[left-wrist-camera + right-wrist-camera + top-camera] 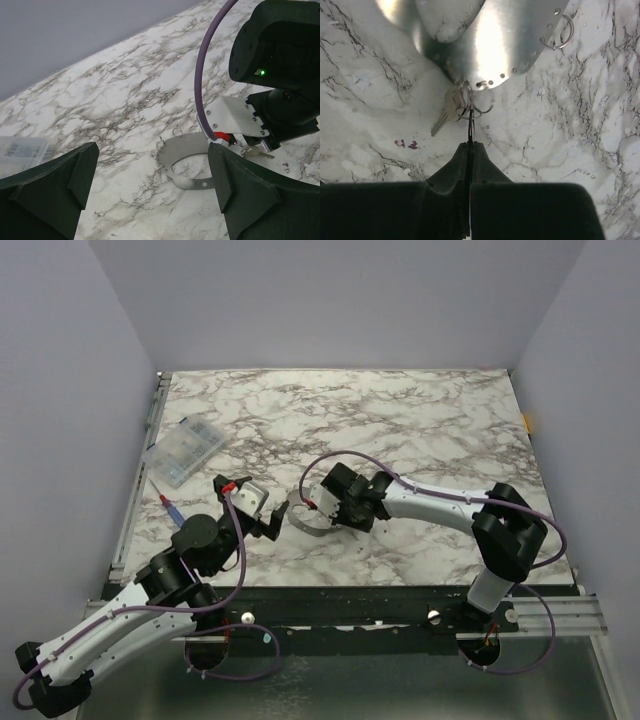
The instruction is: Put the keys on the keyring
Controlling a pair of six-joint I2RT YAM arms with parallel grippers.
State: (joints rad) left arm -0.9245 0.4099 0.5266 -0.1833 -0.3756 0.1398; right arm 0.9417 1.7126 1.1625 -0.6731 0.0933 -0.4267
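Note:
The keyring (312, 523) is a wide silvery hoop (505, 40) lying on the marble, with small split rings (563, 31) along its holed edge. My right gripper (470, 145) is shut on a thin dark key (470, 125) seen edge-on, its tip inside a small split ring (481, 107) at the hoop's rim. A pale silver key (446, 112) hangs from the same spot and lies flat. My left gripper (152, 150) stands wide open just left of the hoop (187, 147), with nothing between its fingers. In the top view the two grippers (283, 512) (318, 508) face each other across the hoop.
A clear plastic box (185, 450) sits at the back left, also at the left edge of the left wrist view (22, 150). A red and blue tool (170, 505) lies near the left table edge. The right arm's purple cable (202, 85) arcs over the hoop.

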